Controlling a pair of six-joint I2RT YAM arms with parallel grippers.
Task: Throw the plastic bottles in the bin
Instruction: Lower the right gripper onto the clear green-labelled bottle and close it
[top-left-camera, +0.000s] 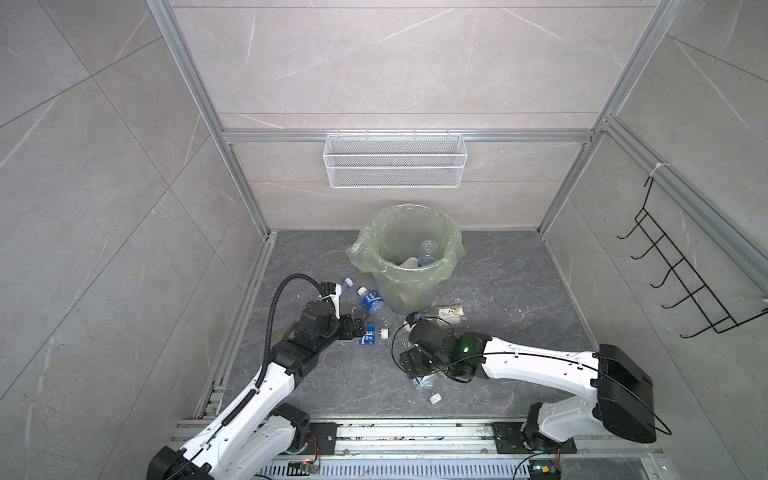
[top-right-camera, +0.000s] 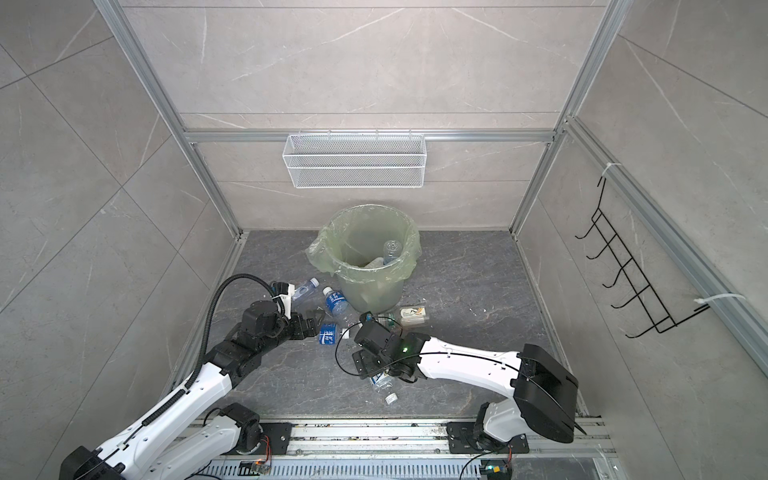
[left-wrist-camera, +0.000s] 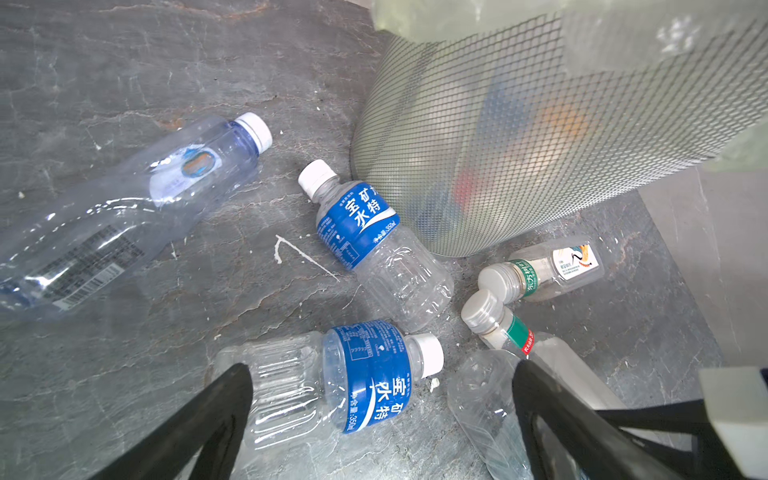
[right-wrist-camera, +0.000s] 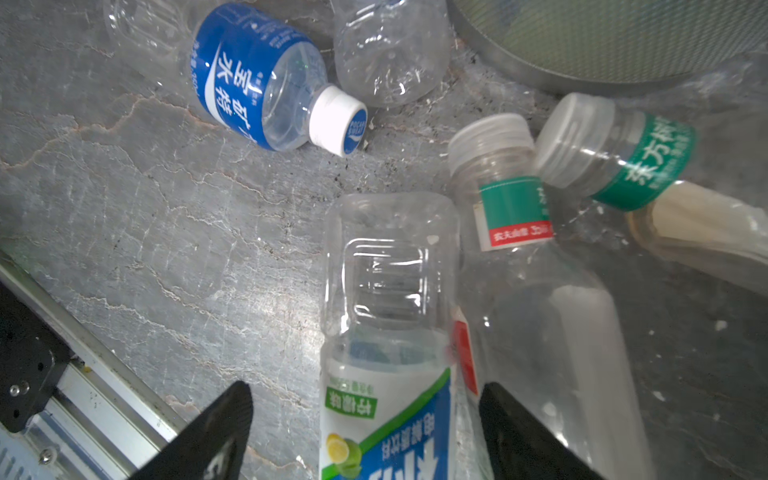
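Bottles (top-left-camera: 371, 300) lying round the foot of the bin (top-left-camera: 403, 291), mid-frame — couple inside already. Left pincer (left-wrist-camera: 380, 370) wide open astride a blue-label bottle (left-wrist-camera: 368, 399), lined up to grab; right pincer (right-wrist-camera: 365, 386) open too, flanking the lemon-label bottle (right-wrist-camera: 386, 415).

The right claw (right-wrist-camera: 368, 399) straddles, jaws apart, a lime-labelled clear bottle (right-wrist-camera: 386, 316) lying on grey floor (right-wrist-camera: 166, 216).

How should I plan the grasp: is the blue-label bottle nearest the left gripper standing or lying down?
Lying down: the blue-label bottle rests on its side on the floor, white cap pointing sideways.
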